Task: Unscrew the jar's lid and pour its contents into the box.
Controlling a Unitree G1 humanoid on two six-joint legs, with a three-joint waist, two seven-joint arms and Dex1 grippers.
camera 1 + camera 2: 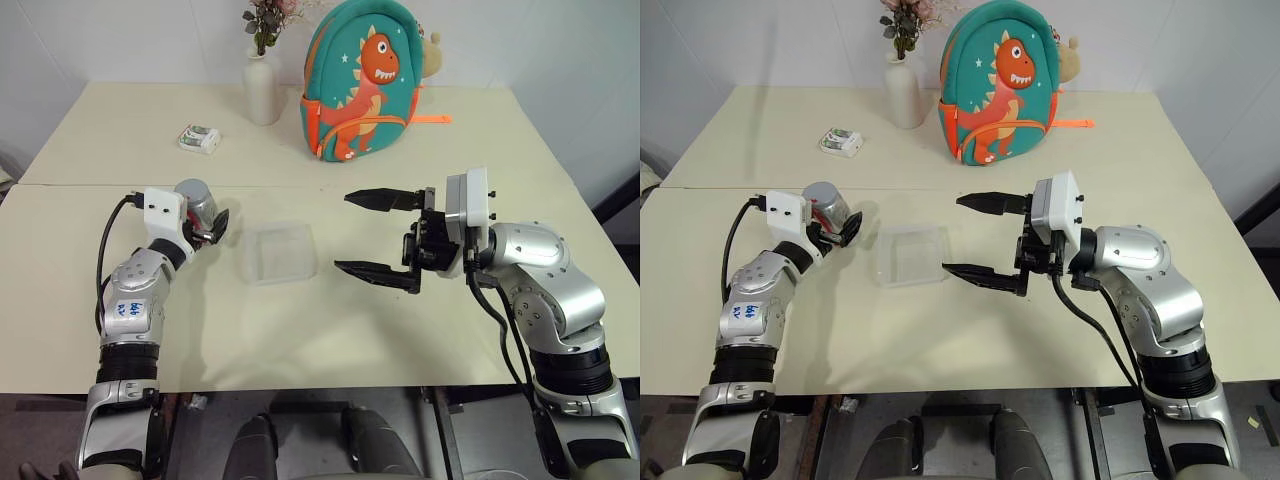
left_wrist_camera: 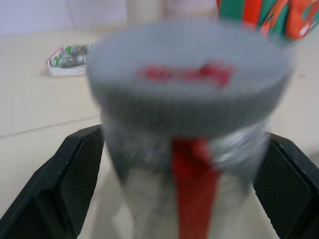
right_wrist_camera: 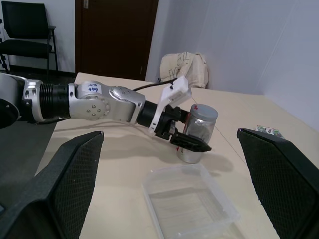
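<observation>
The capped jar (image 1: 199,205) stands on the surface (image 1: 330,340), bracketed by the left gripper (image 1: 212,228), whose spread fingers are not yet clenched. The right gripper (image 1: 380,235) is held released beside the clear plastic box (image 1: 278,252), presumably for the grey lid (image 3: 204,111).

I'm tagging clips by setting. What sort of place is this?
Probably an office or meeting room used as a test space: pale tables pushed together, a dark wooden door and a black chair. A child's dinosaur backpack and flower vase look like props.
</observation>
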